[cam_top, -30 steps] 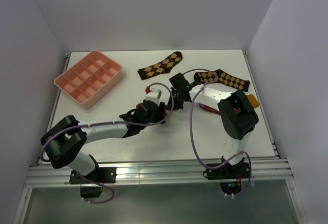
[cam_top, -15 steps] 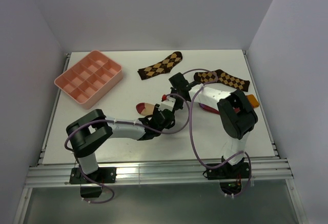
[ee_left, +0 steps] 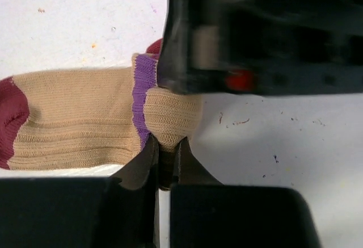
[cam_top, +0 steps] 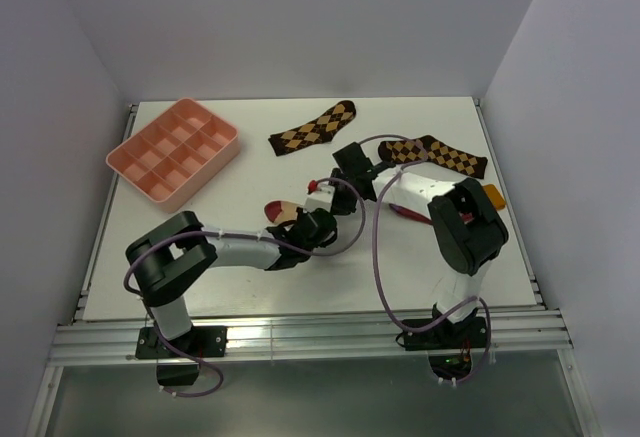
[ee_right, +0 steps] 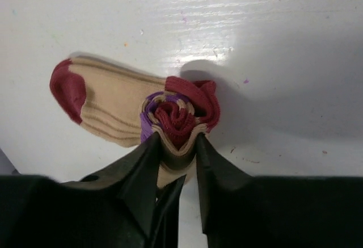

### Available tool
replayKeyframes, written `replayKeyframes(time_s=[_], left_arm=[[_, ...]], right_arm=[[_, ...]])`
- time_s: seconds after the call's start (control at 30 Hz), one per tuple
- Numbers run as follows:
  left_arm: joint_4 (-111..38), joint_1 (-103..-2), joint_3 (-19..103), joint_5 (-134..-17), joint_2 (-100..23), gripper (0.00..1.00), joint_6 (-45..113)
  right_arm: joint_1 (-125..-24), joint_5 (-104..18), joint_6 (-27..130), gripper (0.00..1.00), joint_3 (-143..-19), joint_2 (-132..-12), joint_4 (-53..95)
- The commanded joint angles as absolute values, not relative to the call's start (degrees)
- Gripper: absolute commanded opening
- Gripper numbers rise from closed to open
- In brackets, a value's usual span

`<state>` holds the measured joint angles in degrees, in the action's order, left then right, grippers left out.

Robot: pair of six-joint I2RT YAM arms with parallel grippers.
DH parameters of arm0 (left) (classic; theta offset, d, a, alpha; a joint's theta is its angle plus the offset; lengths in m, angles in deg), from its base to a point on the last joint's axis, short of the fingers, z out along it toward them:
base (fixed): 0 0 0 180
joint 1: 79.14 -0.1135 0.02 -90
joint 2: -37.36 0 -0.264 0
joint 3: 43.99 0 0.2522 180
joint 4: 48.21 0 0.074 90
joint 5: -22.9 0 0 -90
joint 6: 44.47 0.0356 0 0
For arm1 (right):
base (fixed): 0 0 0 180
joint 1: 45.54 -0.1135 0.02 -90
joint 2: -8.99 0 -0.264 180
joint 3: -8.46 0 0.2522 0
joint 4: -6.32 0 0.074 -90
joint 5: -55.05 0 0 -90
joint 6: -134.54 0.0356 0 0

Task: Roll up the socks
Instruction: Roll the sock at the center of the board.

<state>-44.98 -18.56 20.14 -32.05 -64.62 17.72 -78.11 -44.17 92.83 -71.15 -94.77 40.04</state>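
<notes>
The socks [ee_right: 113,100] lie mid-table, partly wound into a spiral roll [ee_right: 181,114] of crimson, purple and tan. The tan foot with its maroon toe still lies flat to the left [cam_top: 283,210]. My right gripper [ee_right: 177,140] has a finger against each side of the roll's lower end and is opening to let it go. My left gripper [ee_left: 165,148] is shut on a fold of the tan sock [ee_left: 85,117] beside the purple band. The right gripper's black body [ee_left: 255,32] fills the top of the left wrist view. From above, both grippers meet over the socks, the left [cam_top: 320,217] and the right [cam_top: 337,195].
A pink compartment tray [cam_top: 172,149] stands at the back left. Two dark argyle socks lie at the back, one in the middle [cam_top: 313,129] and one to the right [cam_top: 432,154]. A red and orange item [cam_top: 492,197] lies partly under the right arm.
My left arm has come down to the socks and its jaws have closed on the tan fold. The right gripper's jaws have eased a little wider around the roll.
</notes>
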Motion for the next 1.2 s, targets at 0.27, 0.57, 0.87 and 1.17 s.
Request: replayKeyframes(time_s=[0.27, 0.57, 0.87, 1.17], left_arm=[[-48.95, -36.41, 8.44, -66.99, -55.1, 0.01, 3.17], [-52.12, -47.84, 9.57, -89.68, -59.93, 0.01, -5.27], [-48.08, -54.52, 12.04, -95.66, -63.45, 0.02, -7.91], [-43.69, -56.55, 14.94, -95.76, -67.67, 0.04, -6.59]], right_arm=[[-76.3, -46.9, 96.39, 0.7, -64.64, -83.21, 28.17], [-77.53, -49.63, 97.97, 0.76, -59.89, -85.92, 18.6], [-77.97, -50.95, 98.24, 0.74, -60.76, -91.98, 13.14], [-79.11, -53.14, 98.85, 0.7, -61.21, -97.53, 7.87]])
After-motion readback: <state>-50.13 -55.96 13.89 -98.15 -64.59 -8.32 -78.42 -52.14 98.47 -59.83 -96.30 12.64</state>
